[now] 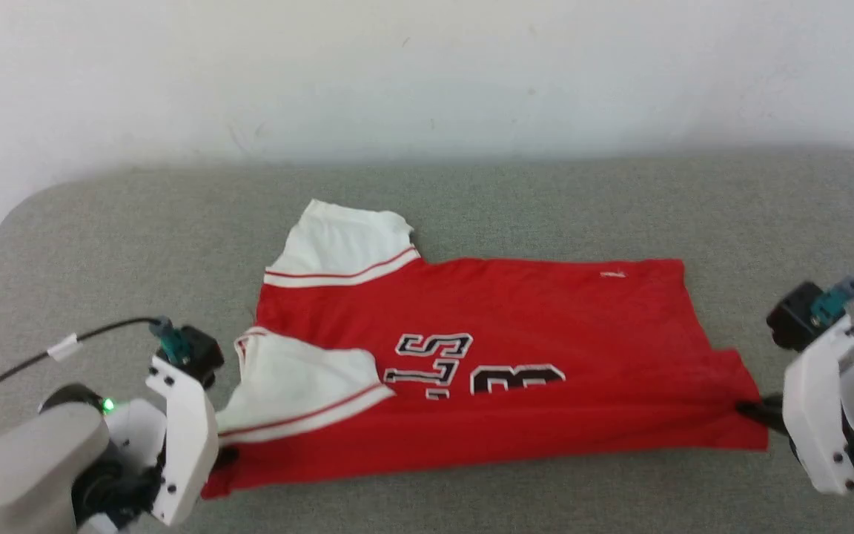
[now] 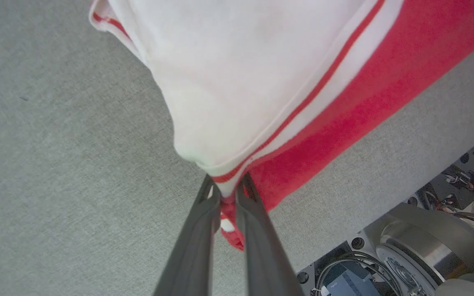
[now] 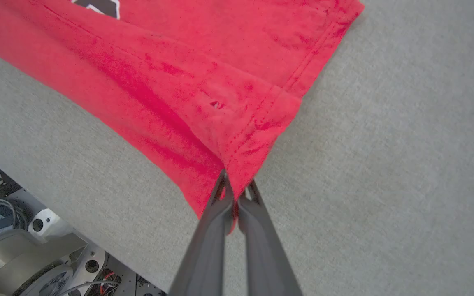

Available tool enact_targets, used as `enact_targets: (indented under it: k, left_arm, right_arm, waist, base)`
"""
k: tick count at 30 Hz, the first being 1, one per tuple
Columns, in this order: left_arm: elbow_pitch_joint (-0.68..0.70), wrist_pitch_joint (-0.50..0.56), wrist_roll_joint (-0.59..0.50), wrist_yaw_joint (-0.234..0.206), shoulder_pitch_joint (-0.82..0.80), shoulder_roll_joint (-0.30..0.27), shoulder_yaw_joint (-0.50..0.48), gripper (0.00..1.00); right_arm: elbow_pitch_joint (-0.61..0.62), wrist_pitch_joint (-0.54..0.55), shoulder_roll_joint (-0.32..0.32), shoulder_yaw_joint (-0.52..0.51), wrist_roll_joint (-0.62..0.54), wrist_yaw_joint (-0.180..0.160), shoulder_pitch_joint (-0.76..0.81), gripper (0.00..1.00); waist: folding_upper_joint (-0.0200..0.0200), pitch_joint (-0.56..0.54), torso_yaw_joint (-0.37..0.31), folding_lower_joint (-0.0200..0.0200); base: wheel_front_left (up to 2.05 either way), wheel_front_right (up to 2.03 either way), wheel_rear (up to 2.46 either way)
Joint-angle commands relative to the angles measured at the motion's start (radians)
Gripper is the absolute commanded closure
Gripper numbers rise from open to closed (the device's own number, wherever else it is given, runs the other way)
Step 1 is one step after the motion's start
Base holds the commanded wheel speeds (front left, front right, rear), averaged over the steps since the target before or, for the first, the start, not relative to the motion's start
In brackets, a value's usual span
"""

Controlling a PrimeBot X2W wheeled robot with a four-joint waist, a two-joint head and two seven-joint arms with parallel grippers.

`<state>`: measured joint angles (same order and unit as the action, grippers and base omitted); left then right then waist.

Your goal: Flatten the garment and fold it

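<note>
1. The garment (image 1: pixel 486 356) lies lengthwise on the grey cushion (image 1: pixel 545 200), collar end left, hem right, mostly flat.
2. At the left, the left gripper (image 2: pixel 225 190) is clamped on the near shoulder corner, just below the white sleeve (image 1: pixel 301 386).
3. In the middle, a near red band covers the lower part of the lettering (image 1: pixel 434 360); a first lengthwise fold seems begun.
4. At the right, the right gripper (image 3: pixel 237 188) pinches the near hem corner. Further folds likely remain.

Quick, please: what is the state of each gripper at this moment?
Left gripper: closed on the red jersey, at its near corner by the sleeve.
Right gripper: closed on the red jersey's near hem corner.
</note>
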<state>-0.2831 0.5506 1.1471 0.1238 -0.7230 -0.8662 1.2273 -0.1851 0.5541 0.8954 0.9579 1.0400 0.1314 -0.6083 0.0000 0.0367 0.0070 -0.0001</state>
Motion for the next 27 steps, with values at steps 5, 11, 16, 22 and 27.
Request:
enact_targets:
  k: [5, 11, 16, 22, 27]
  left_arm:
    - [0.053, -0.024, 0.023, -0.023, 0.092, -0.03, 0.014, 1.0]
    - [0.038, -0.056, 0.031, -0.041, 0.131, 0.004, 0.017, 1.0]
    - [-0.045, -0.056, 0.031, -0.038, 0.138, 0.047, 0.021, 1.0]
    - [-0.099, -0.11, 0.032, -0.024, 0.146, 0.065, 0.009, 0.0]
    - [-0.039, -0.165, 0.038, -0.02, 0.138, 0.003, -0.026, 0.0]
  right_arm:
    - [0.021, -0.014, 0.057, -0.01, 0.026, -0.001, 0.119, 1.0]
    - [-0.012, -0.008, 0.036, -0.022, 0.018, -0.001, 0.184, 1.0]
    - [-0.082, -0.003, -0.021, -0.016, -0.032, -0.001, 0.205, 1.0]
    - [-0.106, -0.067, -0.071, -0.041, -0.048, -0.001, 0.22, 0.0]
    - [-0.06, -0.214, -0.056, -0.11, -0.12, -0.001, 0.224, 0.0]
  waist:
    - [0.0, -0.009, 0.008, 0.0001]
    - [0.0, 0.018, 0.006, 0.0001]
    - [0.0, 0.04, 0.005, 0.0001]
    - [0.0, 0.016, 0.002, 0.0001]
    - [0.0, -0.018, -0.002, 0.0001]
  base:
    - [0.0, 0.0, 0.0]
    - [0.0, 0.0, 0.0]
    - [0.0, 0.0, 0.0]
    - [0.0, 0.0, 0.0]
    - [0.0, 0.0, 0.0]
